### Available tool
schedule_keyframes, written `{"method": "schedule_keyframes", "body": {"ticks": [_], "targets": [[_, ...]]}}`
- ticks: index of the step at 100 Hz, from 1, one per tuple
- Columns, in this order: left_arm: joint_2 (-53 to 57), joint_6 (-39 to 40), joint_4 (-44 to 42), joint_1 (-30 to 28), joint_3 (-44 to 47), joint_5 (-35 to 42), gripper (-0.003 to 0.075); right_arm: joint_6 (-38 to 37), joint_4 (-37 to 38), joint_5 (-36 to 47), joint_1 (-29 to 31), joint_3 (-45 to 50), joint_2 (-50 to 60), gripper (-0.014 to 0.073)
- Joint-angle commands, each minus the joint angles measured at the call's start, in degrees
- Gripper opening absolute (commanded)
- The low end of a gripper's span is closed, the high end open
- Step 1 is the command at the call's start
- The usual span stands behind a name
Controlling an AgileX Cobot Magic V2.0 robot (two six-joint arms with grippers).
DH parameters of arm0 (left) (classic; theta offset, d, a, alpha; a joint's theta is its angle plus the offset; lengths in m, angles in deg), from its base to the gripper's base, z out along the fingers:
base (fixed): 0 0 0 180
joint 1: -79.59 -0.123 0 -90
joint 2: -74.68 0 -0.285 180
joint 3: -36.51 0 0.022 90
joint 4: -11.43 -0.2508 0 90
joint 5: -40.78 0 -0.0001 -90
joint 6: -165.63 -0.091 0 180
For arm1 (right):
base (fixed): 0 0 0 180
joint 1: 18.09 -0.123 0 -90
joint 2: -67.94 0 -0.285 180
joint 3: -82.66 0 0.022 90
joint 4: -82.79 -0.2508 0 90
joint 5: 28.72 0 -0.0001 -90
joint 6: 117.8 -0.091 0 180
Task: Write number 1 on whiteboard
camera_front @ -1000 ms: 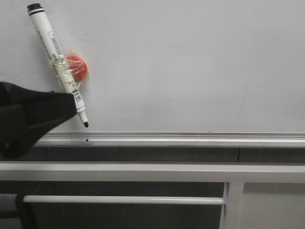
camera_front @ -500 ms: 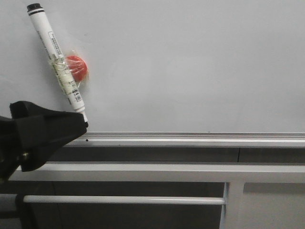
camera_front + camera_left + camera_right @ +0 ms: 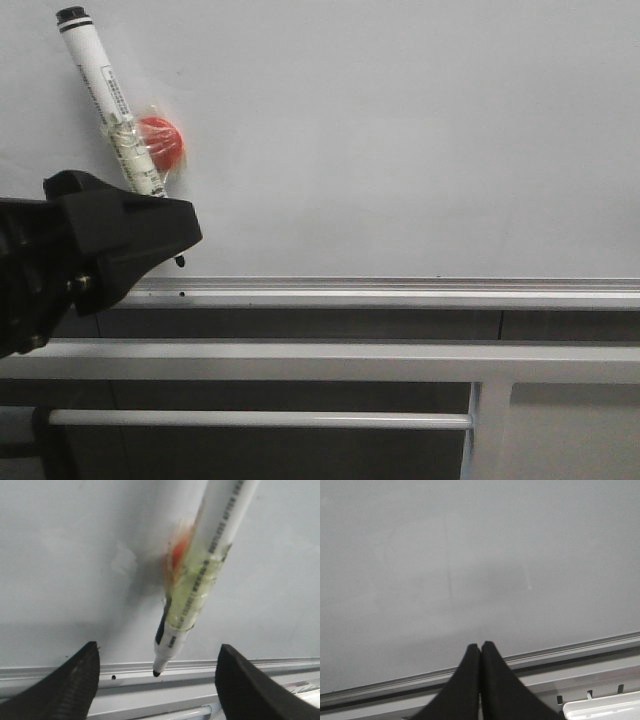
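At the whiteboard's (image 3: 400, 130) left, the left gripper (image 3: 156, 680) spreads released fingers (image 3: 75, 680) around the light, stiff, slippery marker (image 3: 200, 585), best gripped at the barrel above its tip.

Dim, even, greyish indoor light, soft sheen on the whiteboard (image 3: 420, 140), faint shadow beside the marker pen (image 3: 200, 580) in the left wrist view, pen close and blurred there, left pincer (image 3: 156, 680) fingers dark, little detail

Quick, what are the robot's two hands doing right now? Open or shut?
Left gripper: open, fingers spread either side of the marker pen on the whiteboard, not gripping it.
Right gripper: shut, holding nothing.
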Motion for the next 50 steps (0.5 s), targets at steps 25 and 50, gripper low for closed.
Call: {"method": "schedule_keyframes", "body": {"ticks": [25, 50], "targets": [[0.99, 0.75, 2.32, 0.45, -1.81, 14.18, 0.0440, 0.73, 0.33, 4.73, -0.11, -2.09, -1.31, -0.0064], [0.99, 0.75, 3.14, 0.45, -1.94, 14.18, 0.0399, 0.73, 0.33, 4.73, -0.11, -2.09, -1.31, -0.0064]]}}
